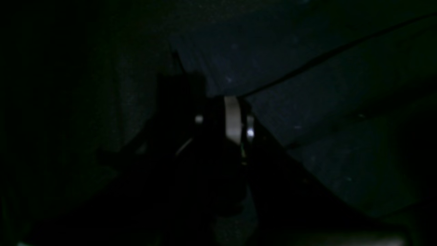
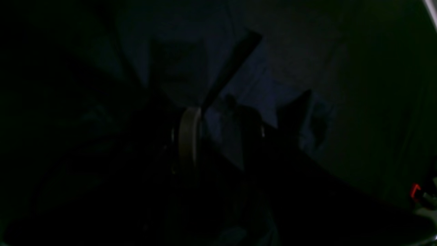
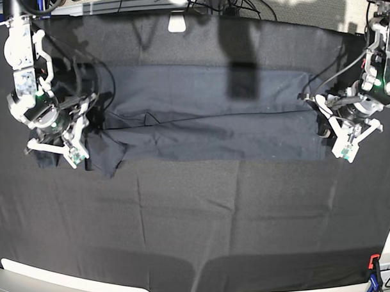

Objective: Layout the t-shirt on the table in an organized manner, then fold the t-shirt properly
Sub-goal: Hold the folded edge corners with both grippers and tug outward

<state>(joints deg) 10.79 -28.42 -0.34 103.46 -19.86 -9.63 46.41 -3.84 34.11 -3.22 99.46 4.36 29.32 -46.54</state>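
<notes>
The dark t-shirt (image 3: 209,114) lies stretched as a long band across the far half of the table (image 3: 192,216), with a crease running along its length. My left gripper (image 3: 321,121) is at the shirt's right end in the base view. In the dim left wrist view it (image 1: 218,102) is shut above the t-shirt (image 1: 307,112) edge, and a taut fold line runs away from it. My right gripper (image 3: 86,142) is at the bunched left end. In the right wrist view its jaws (image 2: 218,116) are part open above the t-shirt (image 2: 222,143).
A red and blue clamp (image 3: 374,274) grips the table's near right corner, and a red clamp (image 2: 414,191) shows at the right wrist view's edge. A white block (image 3: 178,22) and cables lie along the far edge. Pale table edge shows at the front.
</notes>
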